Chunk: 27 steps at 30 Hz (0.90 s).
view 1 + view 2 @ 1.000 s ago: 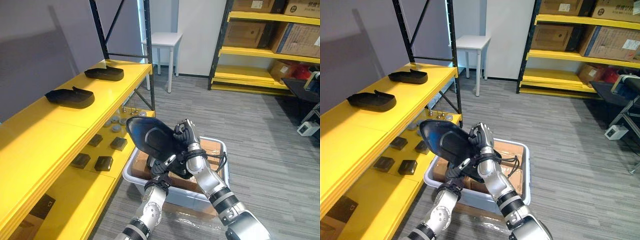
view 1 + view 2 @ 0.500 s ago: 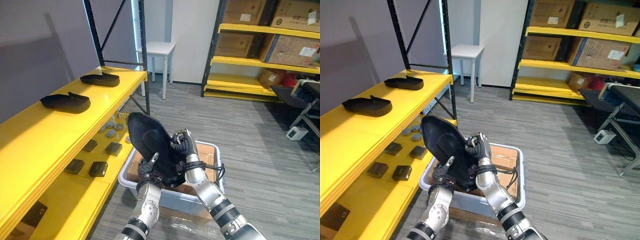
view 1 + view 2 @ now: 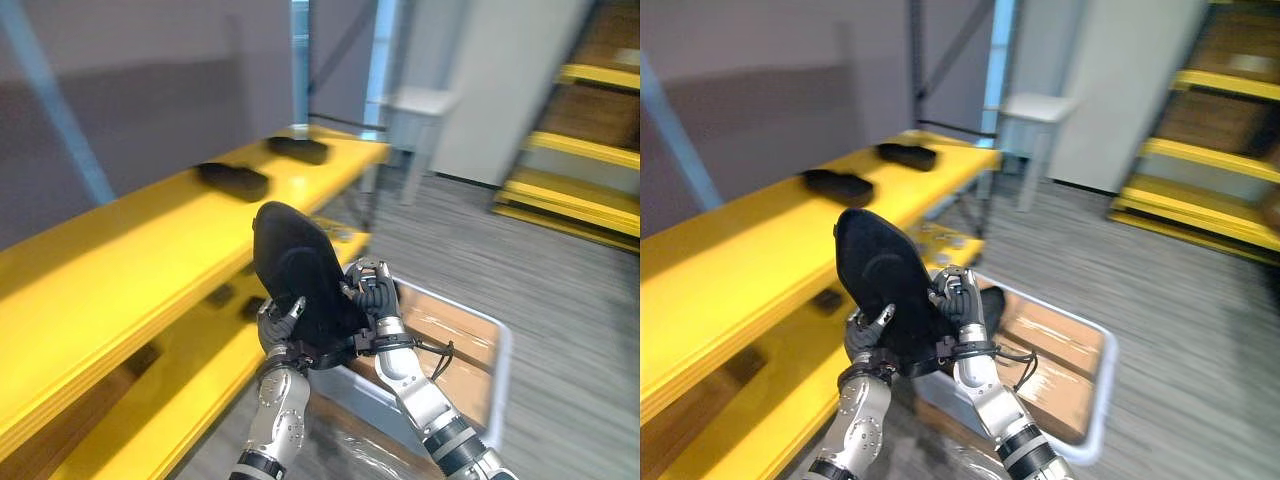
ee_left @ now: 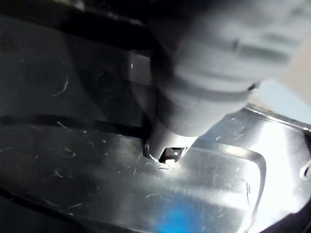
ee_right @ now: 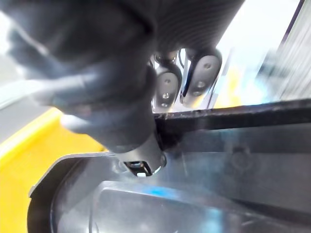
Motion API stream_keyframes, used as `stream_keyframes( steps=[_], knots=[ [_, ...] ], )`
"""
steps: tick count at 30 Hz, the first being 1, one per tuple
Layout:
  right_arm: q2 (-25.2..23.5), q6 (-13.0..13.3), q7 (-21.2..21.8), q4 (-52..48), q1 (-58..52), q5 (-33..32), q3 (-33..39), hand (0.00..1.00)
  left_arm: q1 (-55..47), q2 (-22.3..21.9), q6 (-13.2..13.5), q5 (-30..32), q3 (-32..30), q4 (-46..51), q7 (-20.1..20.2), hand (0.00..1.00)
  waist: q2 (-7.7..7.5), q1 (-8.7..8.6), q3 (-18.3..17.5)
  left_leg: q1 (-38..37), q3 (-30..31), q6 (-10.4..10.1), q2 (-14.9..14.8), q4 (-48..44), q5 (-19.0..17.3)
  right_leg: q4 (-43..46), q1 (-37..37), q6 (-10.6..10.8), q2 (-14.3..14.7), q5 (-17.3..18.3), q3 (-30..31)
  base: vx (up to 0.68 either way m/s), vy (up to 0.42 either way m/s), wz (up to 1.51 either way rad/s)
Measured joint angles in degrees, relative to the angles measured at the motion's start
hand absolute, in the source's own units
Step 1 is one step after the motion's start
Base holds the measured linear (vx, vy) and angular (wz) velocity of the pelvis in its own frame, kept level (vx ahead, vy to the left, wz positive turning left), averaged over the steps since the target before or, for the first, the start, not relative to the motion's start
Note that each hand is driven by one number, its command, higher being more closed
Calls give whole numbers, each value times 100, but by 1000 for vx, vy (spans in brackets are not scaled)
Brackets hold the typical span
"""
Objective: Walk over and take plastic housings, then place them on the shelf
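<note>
Both hands kept their grip on the black housing [image 3: 290, 265]?
— No. Right hand [image 3: 372, 298] stayed clamped on it; left hand had only just closed on it, centre frame. View swung toward the yellow shelf [image 3: 130, 270] at left, two housings [image 3: 235, 181] already there. Placement looked next.

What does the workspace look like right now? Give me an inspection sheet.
Surface: yellow shelf, two levels.
Job's things: one black housing held up on end by both hands; two more housings lie apart on the top level.
Clutter: small dark parts on the lower level, blurred; cardboard in the white bin.
Robot hands: left robot hand and right robot hand both curled on the held housing.
Cables: black cable looping from the right wrist.
Surroundings: white table, second yellow rack, grey floor.
</note>
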<state>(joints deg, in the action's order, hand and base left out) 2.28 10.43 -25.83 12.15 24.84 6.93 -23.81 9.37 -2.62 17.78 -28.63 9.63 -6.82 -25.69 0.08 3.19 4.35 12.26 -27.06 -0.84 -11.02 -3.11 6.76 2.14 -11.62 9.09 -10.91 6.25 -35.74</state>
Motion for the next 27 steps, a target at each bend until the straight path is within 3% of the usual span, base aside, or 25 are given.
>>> stream_keyframes(
  steps=[2,3,5,6,7,8,9,10,11,13,14,16,17,19,20,21,22,23,27],
  knots=[
    [-231,12,104,10,206,2,-94,100,-281,81,-84,317,-273,635,21,100,9,172,-10,74,-839,57,-21,-181,42,30,-171,117,-200,133,-495,260,138,143],
    [-302,12,151,8,270,2,-122,100,-379,121,-96,392,-384,834,37,100,3,222,-8,82,-910,145,49,-177,107,16,-241,141,-254,149,-610,397,166,124],
    [-610,7,299,-6,307,10,-209,100,-643,265,-145,702,-715,1363,116,100,-40,286,-7,137,-510,455,601,-149,158,318,-497,153,-598,111,-986,365,130,126],
    [-604,7,353,-5,304,10,-207,100,-642,268,-173,812,-777,1397,126,100,-39,290,-9,121,-382,479,704,-159,105,635,-495,151,-745,110,-1079,381,174,137],
    [-532,8,478,-15,310,10,-174,100,-642,369,-239,1025,-816,1453,181,100,-63,283,5,31,-129,551,869,-204,19,1515,-457,71,-1087,57,-1088,358,198,133],
    [-504,7,550,-19,305,9,-90,0,-608,469,-294,1105,-796,1479,252,100,-96,215,28,-118,188,613,1026,-230,-107,2625,-334,-355,-1460,-232,-955,423,230,132],
    [-497,8,571,-20,307,8,-57,0,-571,509,-324,1125,-787,1479,256,100,-122,164,48,-222,328,642,1060,-214,-171,3241,-176,-691,-1640,-523,-696,308,139,128],
    [-512,12,639,-42,310,8,45,0,-487,586,-343,1191,-784,1484,259,100,-153,72,93,-393,618,700,1122,-204,-273,4480,368,-765,-1762,-540,153,297,37,118],
    [-507,22,687,-114,271,10,111,0,-419,660,-346,1212,-749,1485,260,100,-137,13,140,-593,890,711,1124,-134,-330,5385,941,-704,-1578,-239,881,298,-10,112],
    [-471,25,756,-307,162,19,143,0,-401,749,-344,1201,-691,1503,277,100,-108,-80,214,-903,1186,672,1122,-16,-359,5716,1401,-554,-1321,60,1365,298,-78,97],
    [-432,36,791,-561,8,26,233,0,-364,798,-343,1200,-604,1583,358,100,-108,-107,216,-1064,1419,624,1123,39,-367,5333,1749,-472,-1225,260,1468,271,-92,94],
    [-416,49,813,-848,-167,42,351,0,-300,876,-341,1195,-496,1646,468,100,-111,-152,218,-1124,1656,579,1124,84,-391,4417,1996,-466,-1119,282,1546,218,-127,87],
    [-400,49,859,-1101,-399,53,448,0,-241,993,-342,1180,-380,1652,567,100,-137,-251,206,-1118,1912,490,1116,86,-429,3167,2114,-439,-753,265,2170,219,-210,86],
    [-365,41,901,-1426,-758,65,604,0,-215,1059,-344,1181,-203,1651,724,100,-166,-278,188,-1127,2080,390,1144,85,-482,2033,2096,-389,-418,184,2929,176,-209,65],
    [-337,32,924,-1711,-1058,66,682,0,-190,1085,-344,1174,-78,1625,819,100,-282,-287,174,-1156,2143,313,1246,83,-526,1452,2051,-158,-388,-401,3093,194,-240,41],
    [-327,4,956,-1884,-1240,64,750,0,-126,1150,-342,1143,-21,1561,916,100,-458,-285,166,-1203,2148,225,1373,82,-585,1200,1979,-99,-450,-730,3002,197,-252,9],
    [-252,-40,1015,-1940,-1353,49,810,0,-122,1086,-343,1054,-13,1465,983,100,-409,-273,162,-1238,2088,135,1302,63,-647,943,1828,-52,-406,-667,2935,176,-242,-20],
    [-161,-79,1059,-2082,-1539,31,1007,0,-83,1033,-408,952,48,1362,1086,100,-291,-341,129,-1157,2051,0,1094,-20,-749,483,1656,-142,-170,-852,2913,180,-214,-45],
    [18,-131,1339,-2723,-2013,-119,1471,0,354,985,-625,726,153,893,1384,100,-273,-534,109,-1180,1841,-210,676,-12,-854,-244,1432,-324,286,-1167,2998,149,-138,-37]
  ],
)
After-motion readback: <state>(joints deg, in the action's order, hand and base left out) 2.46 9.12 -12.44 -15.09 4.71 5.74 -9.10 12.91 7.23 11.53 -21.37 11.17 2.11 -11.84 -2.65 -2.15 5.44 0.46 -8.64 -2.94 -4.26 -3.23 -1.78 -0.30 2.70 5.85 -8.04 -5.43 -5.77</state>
